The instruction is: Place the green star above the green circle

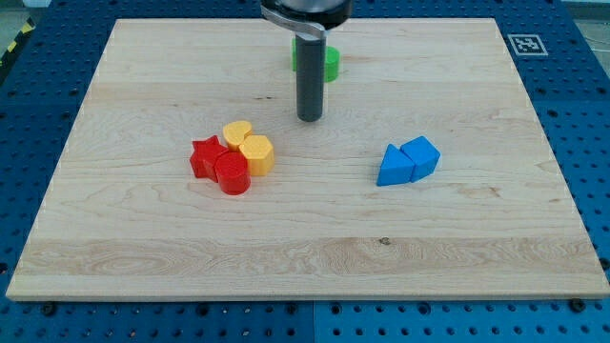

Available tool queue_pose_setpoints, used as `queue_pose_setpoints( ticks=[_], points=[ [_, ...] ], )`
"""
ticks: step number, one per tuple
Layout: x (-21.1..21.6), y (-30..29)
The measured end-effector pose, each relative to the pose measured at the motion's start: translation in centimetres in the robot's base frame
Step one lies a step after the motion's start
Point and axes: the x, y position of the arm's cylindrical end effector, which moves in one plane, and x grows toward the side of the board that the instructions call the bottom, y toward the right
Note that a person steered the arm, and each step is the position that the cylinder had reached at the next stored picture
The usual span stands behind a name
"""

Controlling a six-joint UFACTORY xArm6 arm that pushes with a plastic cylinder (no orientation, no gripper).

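Note:
A green block (331, 63) shows near the view's top, mostly hidden behind the rod; I cannot tell its shape, nor whether it is one block or two. My tip (311, 118) rests on the board just below it, toward the view's bottom, apart from it. The tip is above and to the right of the red and yellow cluster.
A red star (205, 156), a red cylinder (232, 175), a yellow heart (236, 132) and a yellow hexagon (256, 152) cluster at the left of centre. A blue triangle (393, 167) and a blue cube (421, 155) touch at the right. The wooden board (143, 257) lies on a blue perforated table.

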Motion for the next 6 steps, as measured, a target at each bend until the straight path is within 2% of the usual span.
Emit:
queue_pose_setpoints(
  ticks=[2, 6],
  points=[
    [-3.9, -2.1],
    [-11.2, -1.7]
  ],
)
